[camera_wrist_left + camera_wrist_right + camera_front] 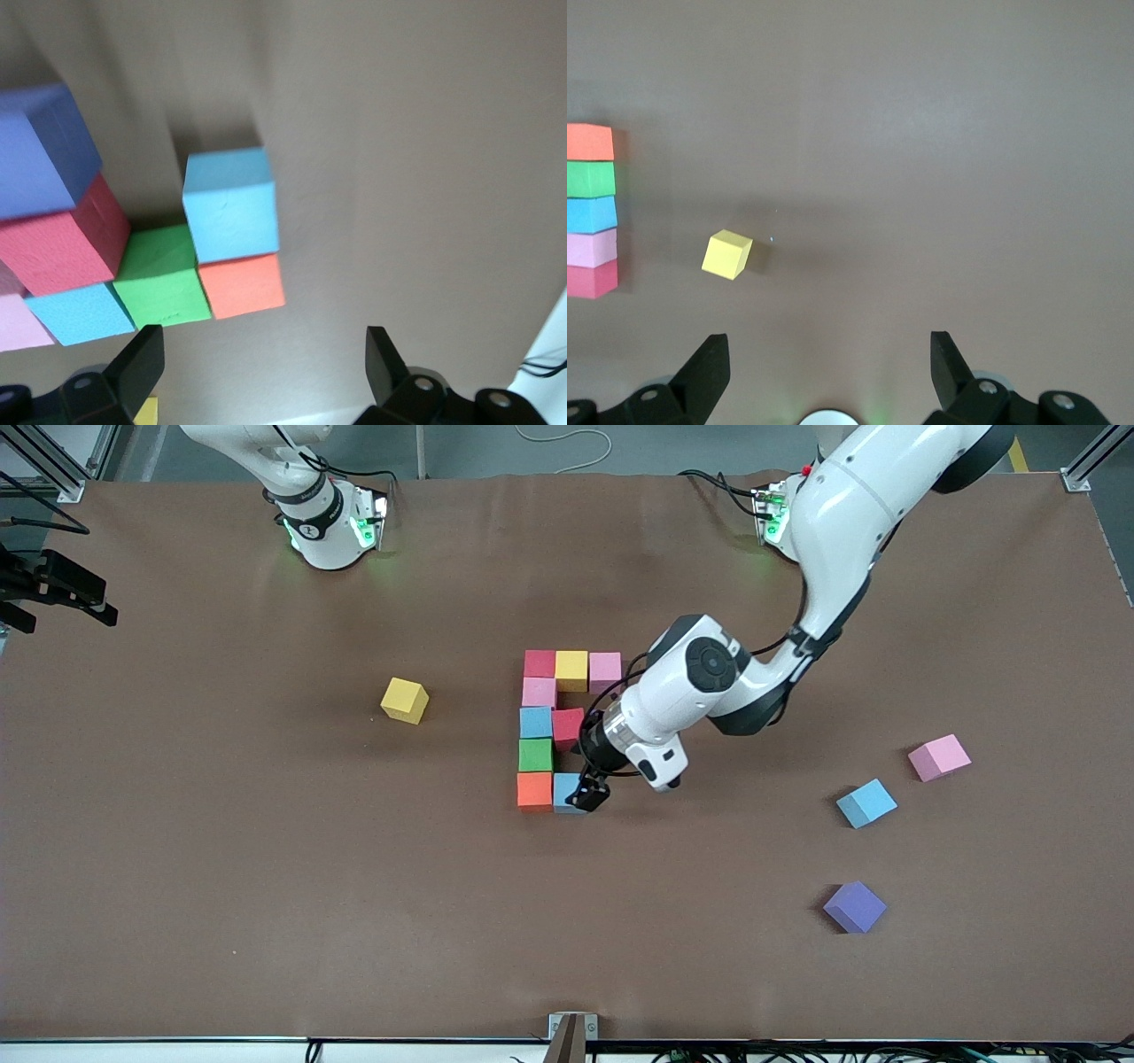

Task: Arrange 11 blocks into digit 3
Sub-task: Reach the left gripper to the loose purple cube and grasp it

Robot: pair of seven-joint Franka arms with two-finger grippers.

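Left pincer (586, 797) hangs with fingers spread wide and empty, just over the light-blue foam cube (565, 790) beside the orange foam cube (534, 790) at the figure's nearest row. Needs another piece next, likely: loose sky-blue foam cube (866, 803) sits well apart toward the left arm's end. Right pincer (824, 372) waits open, high over the brown counter (266, 868).

no readable text, labels or numbers anywhere.

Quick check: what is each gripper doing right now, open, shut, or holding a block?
Left gripper: open, empty, over the light blue block.
Right gripper: open, empty.
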